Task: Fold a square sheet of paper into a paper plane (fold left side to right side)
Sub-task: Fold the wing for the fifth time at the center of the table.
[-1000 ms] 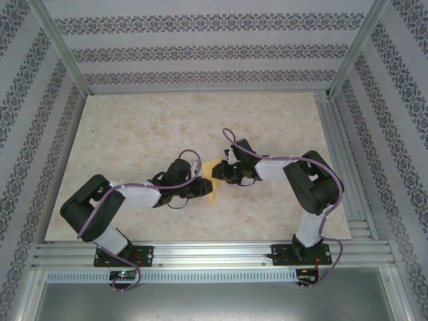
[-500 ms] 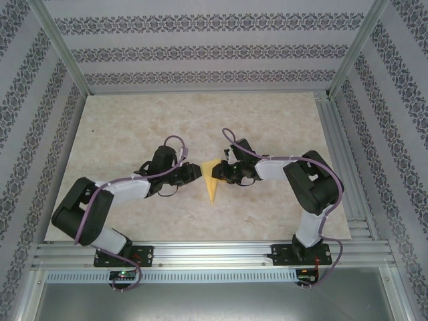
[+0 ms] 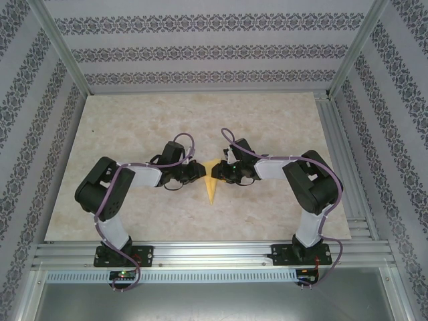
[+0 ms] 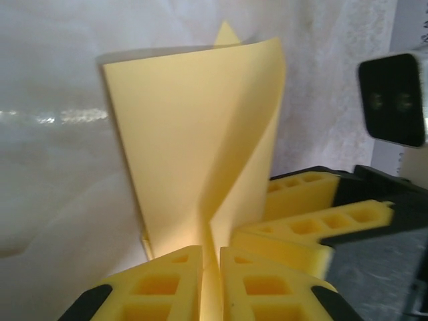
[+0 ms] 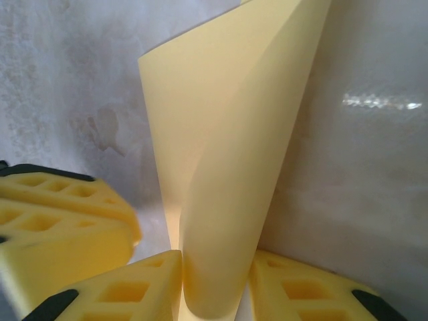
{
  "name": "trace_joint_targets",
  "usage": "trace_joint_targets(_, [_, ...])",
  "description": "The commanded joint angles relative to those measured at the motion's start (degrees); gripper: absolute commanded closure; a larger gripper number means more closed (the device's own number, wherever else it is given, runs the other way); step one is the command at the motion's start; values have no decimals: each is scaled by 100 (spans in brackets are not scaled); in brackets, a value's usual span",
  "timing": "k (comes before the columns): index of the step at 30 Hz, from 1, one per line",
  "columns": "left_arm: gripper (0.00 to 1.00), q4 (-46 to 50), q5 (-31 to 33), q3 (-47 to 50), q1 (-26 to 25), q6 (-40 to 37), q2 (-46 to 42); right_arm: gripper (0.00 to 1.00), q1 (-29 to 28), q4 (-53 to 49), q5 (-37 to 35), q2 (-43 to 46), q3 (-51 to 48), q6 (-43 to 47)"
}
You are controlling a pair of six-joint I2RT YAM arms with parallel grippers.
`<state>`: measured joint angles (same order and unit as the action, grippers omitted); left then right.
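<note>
The square sheet of paper (image 3: 212, 186) is a yellow-orange, creased, pointed shape at the table's centre, tip toward the near edge. Its wide upper part is lifted and curled between both grippers. From the left, my left gripper (image 3: 200, 172) meets it. In the left wrist view, the left gripper (image 4: 210, 274) is shut on a raised flap of the paper (image 4: 180, 134). My right gripper (image 3: 220, 173) comes in from the right. In the right wrist view, the right gripper (image 5: 212, 284) is shut on a rolled-over bend of the paper (image 5: 227, 134). The two grippers' fingertips nearly touch.
The marble-patterned tabletop (image 3: 134, 120) is bordered by aluminium rails (image 3: 214, 253) at the near edge and along the right side (image 3: 338, 147). Patterned walls enclose the back and both sides. The right gripper's yellow fingers (image 4: 314, 221) show beside the left jaws.
The left gripper pulled back off the paper's lower part, then came in at its upper left edge and narrowed its jaws on it. The left elbow swung. The right arm stayed still.
</note>
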<state>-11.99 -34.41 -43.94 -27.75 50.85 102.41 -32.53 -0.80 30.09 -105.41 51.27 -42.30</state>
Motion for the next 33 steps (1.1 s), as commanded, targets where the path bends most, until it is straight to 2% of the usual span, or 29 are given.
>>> trace_joint_targets(1, [84, -195, -241, -158, 49, -32, 220, 68, -62, -42, -26, -88, 98, 74])
trace_joint_targets(6, [84, -470, -376, -160, 50, 74, 340, 68, -65, -53, -21, -67, 103, 73])
trace_joint_targets(21, [86, -81, -352, 41, -11, 40, -210, 68, -69, -79, -47, -59, 85, 83])
trace_joint_targets(33, [88, 88, -316, -83, -80, 39, 330, 68, -67, -91, -60, 0, 53, 58])
